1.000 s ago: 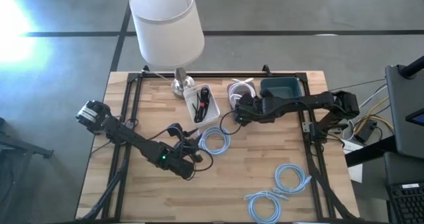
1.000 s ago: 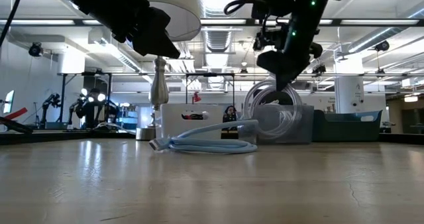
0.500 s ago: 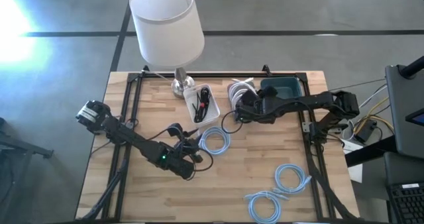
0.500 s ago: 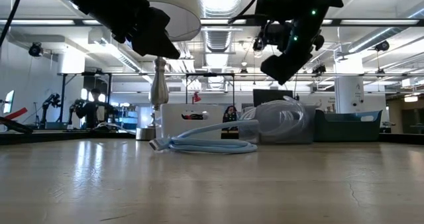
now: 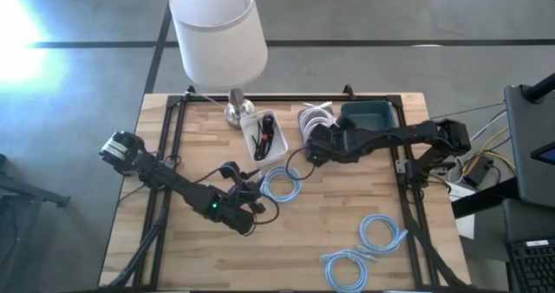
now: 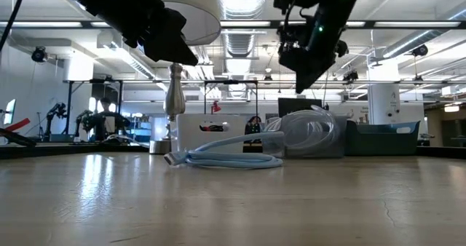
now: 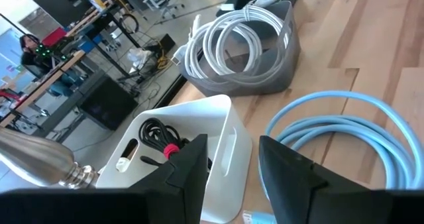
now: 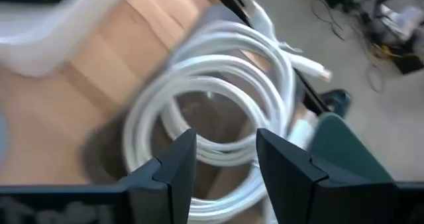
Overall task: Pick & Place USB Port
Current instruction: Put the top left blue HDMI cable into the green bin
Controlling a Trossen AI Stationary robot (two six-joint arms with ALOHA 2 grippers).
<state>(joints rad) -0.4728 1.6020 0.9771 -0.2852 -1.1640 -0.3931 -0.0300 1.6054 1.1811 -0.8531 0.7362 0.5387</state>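
A white coiled cable (image 5: pixel 316 117) lies in a grey bin (image 7: pixel 275 75) at the table's far side; the right wrist view looks down on the white coiled cable (image 8: pixel 218 114). My right gripper (image 5: pixel 312 147) hovers open just near of that bin, above it in the low view (image 6: pixel 298 75), with nothing between its fingers (image 8: pixel 225 164). A light-blue cable coil (image 5: pixel 280 182) lies flat mid-table. My left gripper (image 5: pixel 251 202) waits open near it, raised off the table (image 7: pixel 232 177).
A white bin (image 5: pixel 263 135) with black cables stands left of the grey bin, and a teal bin (image 5: pixel 368 115) right of it. A lamp (image 5: pixel 218 33) stands at the far edge. Two more light-blue coils (image 5: pixel 381 232) (image 5: pixel 347 263) lie near the right front.
My right gripper has let go of the white cable coil, which hung upright below its fingers a second ago. The coil has dropped and now lies flat in the grey bin. The gripper is now clear of it.
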